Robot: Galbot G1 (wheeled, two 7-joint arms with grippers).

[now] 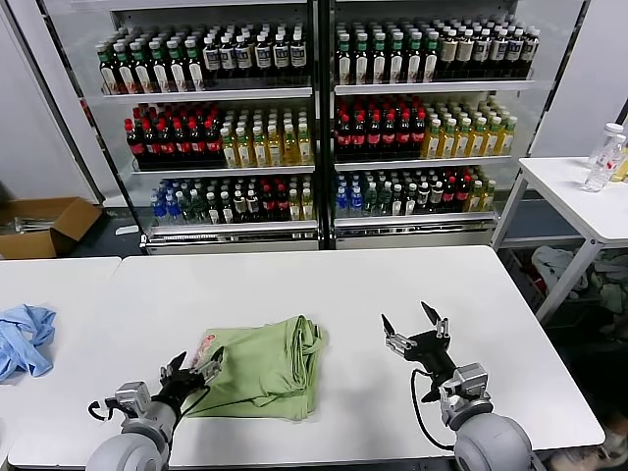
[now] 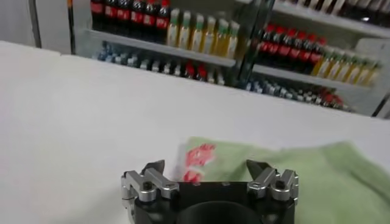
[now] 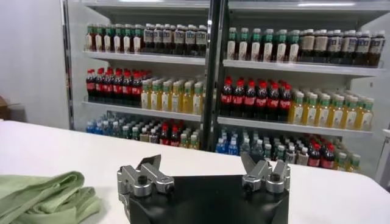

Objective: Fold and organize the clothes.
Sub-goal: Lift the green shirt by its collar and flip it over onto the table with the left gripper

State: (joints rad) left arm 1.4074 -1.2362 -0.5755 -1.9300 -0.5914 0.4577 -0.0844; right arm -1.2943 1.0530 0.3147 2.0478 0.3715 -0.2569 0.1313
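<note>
So from the head view, the light green soft cotton shirt lies folded into a bundle on the white table, near its front edge. The left gripper sits at the shirt's left edge, fingers spread, holding nothing. The right gripper hovers well off to the right, fingers wide too, probably just waiting.

Left wrist view: red-and-white print right between the open fingers.

Right wrist view: shirt off to the side, nothing gripped.

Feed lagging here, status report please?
Left tool open at shirt edge, empty. Right tool open, clear of it. Shirt folded on table. Nothing in the way.
</note>
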